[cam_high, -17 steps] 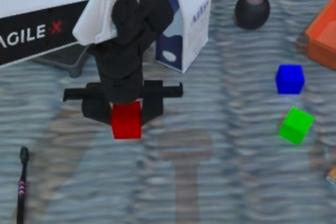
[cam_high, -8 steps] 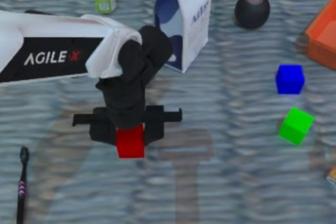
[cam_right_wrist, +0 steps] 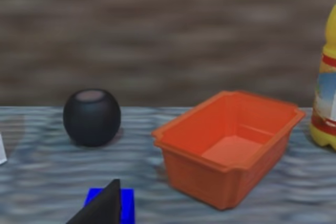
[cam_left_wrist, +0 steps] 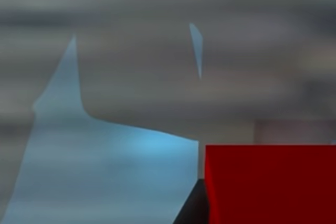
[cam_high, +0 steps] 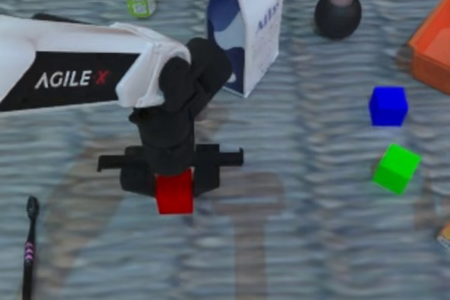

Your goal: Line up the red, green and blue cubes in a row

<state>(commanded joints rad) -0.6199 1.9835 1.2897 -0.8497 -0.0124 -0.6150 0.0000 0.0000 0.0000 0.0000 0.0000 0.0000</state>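
One milk carton [cam_high: 247,26] stands just behind the left gripper [cam_high: 174,182].

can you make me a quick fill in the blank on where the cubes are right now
1. The left gripper is shut on the ____ cube.
2. In the top view, the blue cube lies on the table's ____ side.
3. The cube nearest the blue one is ____.
4. The tall thing behind the left gripper is a milk ____.

Missing words: red; right; green; carton
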